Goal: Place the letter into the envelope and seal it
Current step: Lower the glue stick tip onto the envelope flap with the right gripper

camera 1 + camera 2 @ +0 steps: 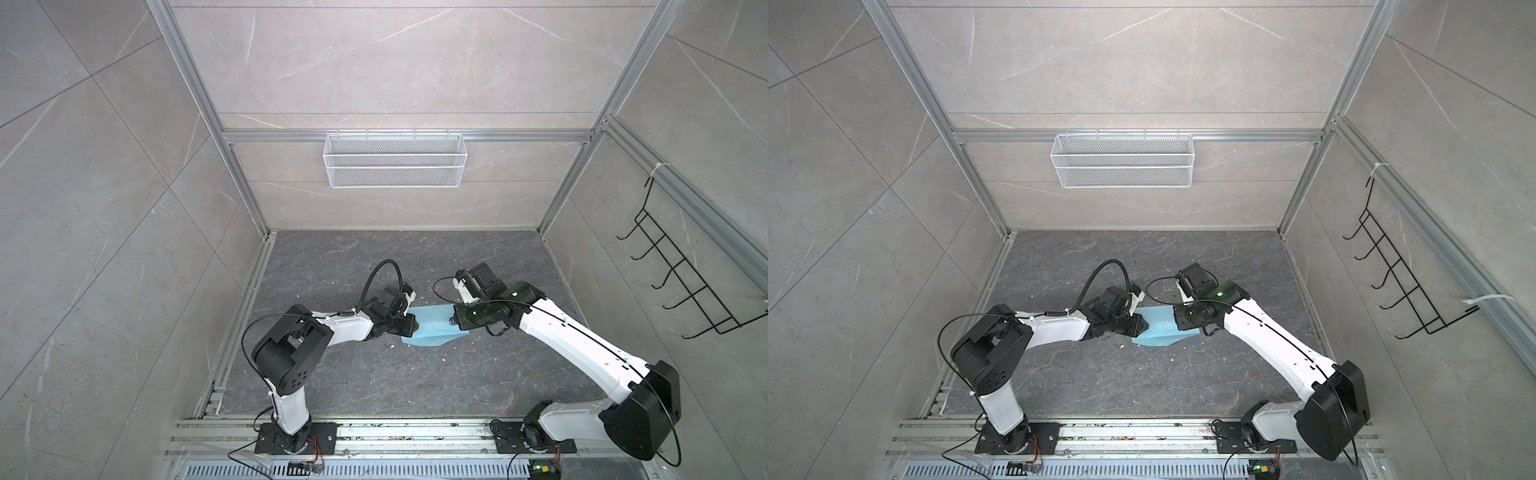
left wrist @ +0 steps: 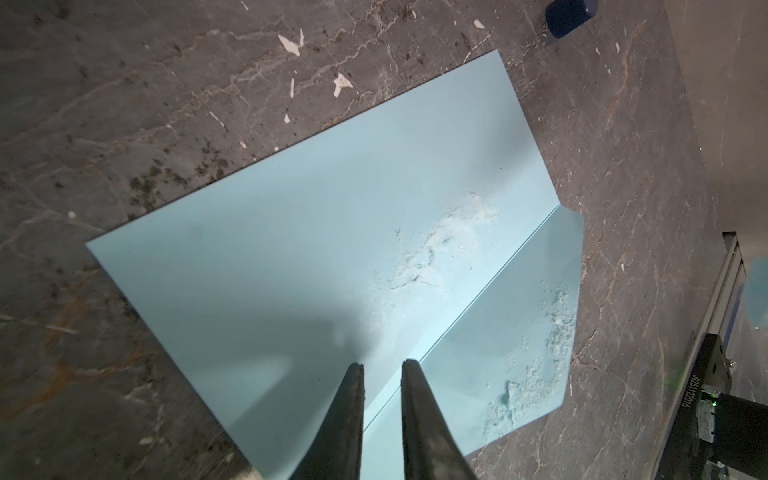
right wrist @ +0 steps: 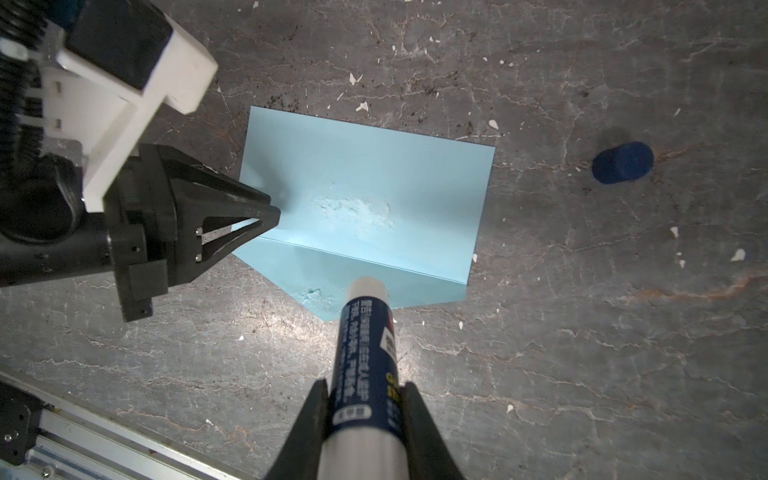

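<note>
Envelope: smooth light-blue paper, sharply creased pointed flap, crusty white patches.

The left gripper and glue stick crowd the envelope; a blue cap stands well apart.

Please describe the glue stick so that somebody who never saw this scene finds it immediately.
Find the dark stone table and the light blue envelope lying open in its middle. At the envelope's flap, the right tool grips a glue stick. It is a long dark blue tube with a white tip, unlike the short blue cap lying loose nearby.
</note>
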`<state>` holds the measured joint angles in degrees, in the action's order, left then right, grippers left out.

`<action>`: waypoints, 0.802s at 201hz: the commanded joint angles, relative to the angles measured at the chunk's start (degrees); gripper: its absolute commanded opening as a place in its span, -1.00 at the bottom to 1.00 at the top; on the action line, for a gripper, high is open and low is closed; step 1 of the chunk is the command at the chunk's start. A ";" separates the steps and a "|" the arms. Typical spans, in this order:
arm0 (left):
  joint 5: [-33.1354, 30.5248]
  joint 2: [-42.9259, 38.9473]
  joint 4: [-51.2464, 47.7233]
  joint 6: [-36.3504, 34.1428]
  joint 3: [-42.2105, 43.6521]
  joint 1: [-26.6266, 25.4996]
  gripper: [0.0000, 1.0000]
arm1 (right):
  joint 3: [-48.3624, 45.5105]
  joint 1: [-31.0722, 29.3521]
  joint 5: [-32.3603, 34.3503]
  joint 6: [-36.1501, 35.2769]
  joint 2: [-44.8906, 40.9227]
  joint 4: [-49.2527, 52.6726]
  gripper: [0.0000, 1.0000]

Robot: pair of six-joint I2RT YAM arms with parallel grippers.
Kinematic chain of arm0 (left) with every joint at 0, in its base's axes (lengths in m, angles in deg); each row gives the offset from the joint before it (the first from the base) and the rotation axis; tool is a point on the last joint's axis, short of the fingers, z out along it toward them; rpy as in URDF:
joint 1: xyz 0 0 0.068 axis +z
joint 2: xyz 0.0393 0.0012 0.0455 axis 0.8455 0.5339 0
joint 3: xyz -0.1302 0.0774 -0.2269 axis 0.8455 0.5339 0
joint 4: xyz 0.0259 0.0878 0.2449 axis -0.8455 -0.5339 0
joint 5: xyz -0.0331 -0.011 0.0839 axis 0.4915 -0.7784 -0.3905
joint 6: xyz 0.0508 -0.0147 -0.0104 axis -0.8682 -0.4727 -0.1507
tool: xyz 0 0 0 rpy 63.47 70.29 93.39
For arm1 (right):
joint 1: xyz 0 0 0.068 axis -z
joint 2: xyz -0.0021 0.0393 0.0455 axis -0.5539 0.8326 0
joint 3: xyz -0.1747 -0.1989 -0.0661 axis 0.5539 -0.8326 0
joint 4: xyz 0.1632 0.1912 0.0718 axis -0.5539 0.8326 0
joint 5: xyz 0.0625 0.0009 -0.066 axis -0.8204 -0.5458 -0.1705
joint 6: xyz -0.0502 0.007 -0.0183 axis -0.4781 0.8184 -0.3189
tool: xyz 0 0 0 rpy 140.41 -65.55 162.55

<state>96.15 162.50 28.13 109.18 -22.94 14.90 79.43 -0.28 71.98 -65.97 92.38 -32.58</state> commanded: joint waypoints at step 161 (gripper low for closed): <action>3.03 -0.09 6.19 3.99 2.69 2.27 -0.86 | 15.96 -2.07 2.31 -1.14 17.57 6.36 -1.00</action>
<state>97.79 162.98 30.99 111.58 -21.65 15.97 92.36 -1.85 73.36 -66.21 107.26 -28.34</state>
